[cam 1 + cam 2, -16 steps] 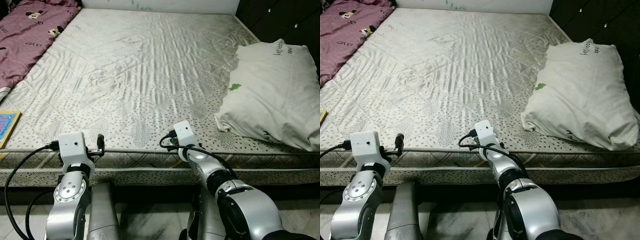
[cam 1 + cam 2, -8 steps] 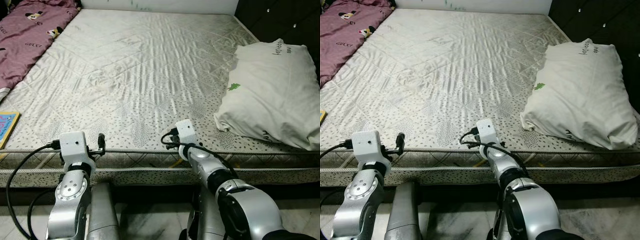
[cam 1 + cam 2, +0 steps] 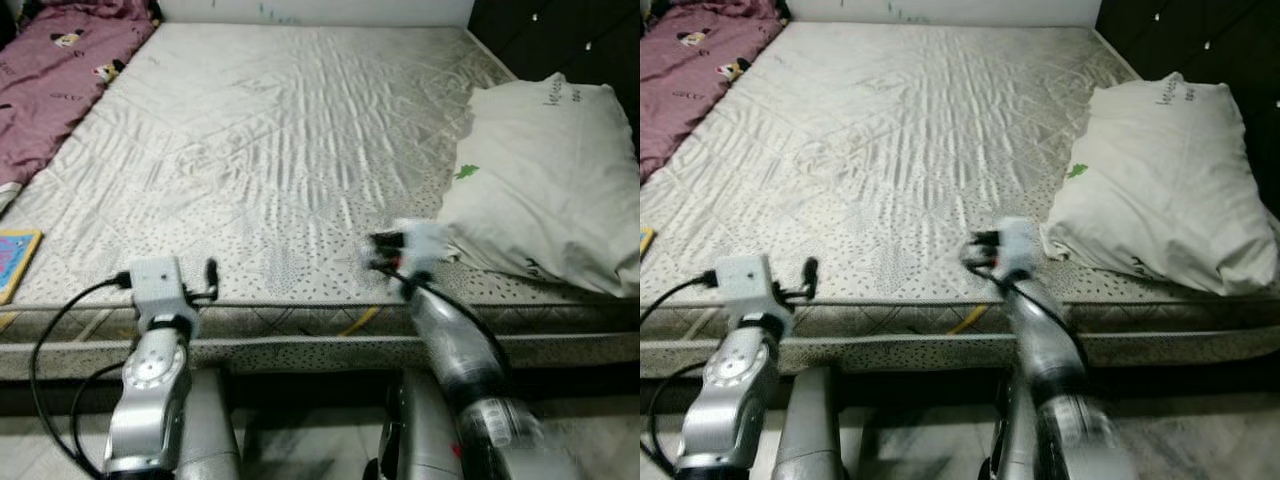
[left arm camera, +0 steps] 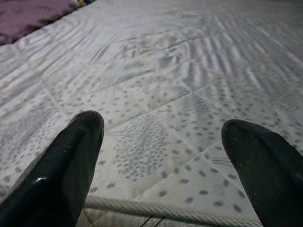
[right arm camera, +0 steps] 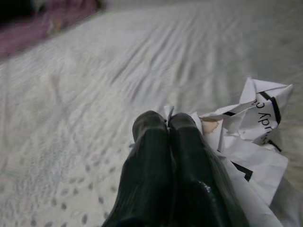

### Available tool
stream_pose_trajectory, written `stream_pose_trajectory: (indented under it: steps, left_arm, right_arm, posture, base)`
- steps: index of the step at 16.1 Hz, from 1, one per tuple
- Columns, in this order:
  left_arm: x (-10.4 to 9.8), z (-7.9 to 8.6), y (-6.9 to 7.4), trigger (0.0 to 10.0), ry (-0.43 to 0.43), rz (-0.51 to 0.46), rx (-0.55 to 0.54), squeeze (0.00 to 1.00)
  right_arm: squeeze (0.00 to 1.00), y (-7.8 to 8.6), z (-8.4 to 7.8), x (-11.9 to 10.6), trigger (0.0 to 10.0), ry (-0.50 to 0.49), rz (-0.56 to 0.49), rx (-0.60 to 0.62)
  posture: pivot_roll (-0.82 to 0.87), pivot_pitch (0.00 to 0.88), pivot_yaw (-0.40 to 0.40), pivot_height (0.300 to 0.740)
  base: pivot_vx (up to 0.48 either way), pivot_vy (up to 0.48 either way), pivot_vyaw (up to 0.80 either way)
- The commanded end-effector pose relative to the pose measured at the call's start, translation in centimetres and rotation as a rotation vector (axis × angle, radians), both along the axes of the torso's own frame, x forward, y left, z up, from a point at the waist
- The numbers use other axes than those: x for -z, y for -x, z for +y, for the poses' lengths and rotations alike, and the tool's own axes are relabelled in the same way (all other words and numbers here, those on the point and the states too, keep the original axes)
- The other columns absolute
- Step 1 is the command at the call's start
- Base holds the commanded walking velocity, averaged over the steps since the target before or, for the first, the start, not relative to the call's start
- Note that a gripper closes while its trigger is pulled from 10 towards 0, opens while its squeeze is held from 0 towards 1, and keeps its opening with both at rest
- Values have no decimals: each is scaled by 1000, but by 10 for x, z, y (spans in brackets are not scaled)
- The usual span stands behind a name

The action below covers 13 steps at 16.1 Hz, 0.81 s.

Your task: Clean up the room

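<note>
Two grippers up at the near mattress [image 3: 300, 150] edge, and only the right one matters. Right gripper [image 5: 168, 124]: fingers pressed together, a scrap of white showing at the tips, so I read it as pinched on the crumpled paper [image 5: 246, 137]. The wad bunches alongside the fingers and touches them; its bulk sits off to one side of the pinch, not centred in it. From the head views that wrist is blurred, over the front strip of the mattress and just beside the near corner of the pillow [image 3: 540, 170].

Left gripper [image 4: 163, 127]: fingers spread wide, nothing between them, over the mattress piping and well apart from the paper. The right arm is the nearer one by far.

My guess is the grip is on an edge or fold only. With the mass offset like that the paper could swing or tear out on a fast move, so carry it slowly. No bin in sight, so I can't tell which way it has to go.

Other clutter: book [image 3: 12, 258] at the left edge and purple blanket [image 3: 50, 80] far left, both on the left arm's side.
</note>
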<state>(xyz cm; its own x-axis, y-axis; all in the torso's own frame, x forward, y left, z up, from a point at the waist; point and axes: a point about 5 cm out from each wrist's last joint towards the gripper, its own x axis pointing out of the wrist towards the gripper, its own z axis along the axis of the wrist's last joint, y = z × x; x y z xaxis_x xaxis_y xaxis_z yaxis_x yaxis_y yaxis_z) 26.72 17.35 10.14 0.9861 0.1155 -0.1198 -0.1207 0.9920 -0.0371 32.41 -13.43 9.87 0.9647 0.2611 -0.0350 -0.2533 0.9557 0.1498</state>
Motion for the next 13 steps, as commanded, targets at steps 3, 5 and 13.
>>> stream_pose_trajectory:
  steps: [3,5,13]
  left_arm:
    - [-3,-5,-5,10000,2,-32,35,0]
    - [-3,-6,-10,10000,5,-45,37,0]
    - [-8,-19,-15,10000,101,-73,93,0]
  right_arm:
    - [0,50,-5,-3,0,23,-49,85]
    - [0,63,-5,-2,4078,50,-80,137]
    - [0,49,2,-20,10000,46,-97,179]
  posture:
    - [26,0,53,500]
    - [16,0,64,500]
    - [-10,0,69,500]
  base:
    - [0,0,0]
    - [0,0,0]
    - [0,0,0]
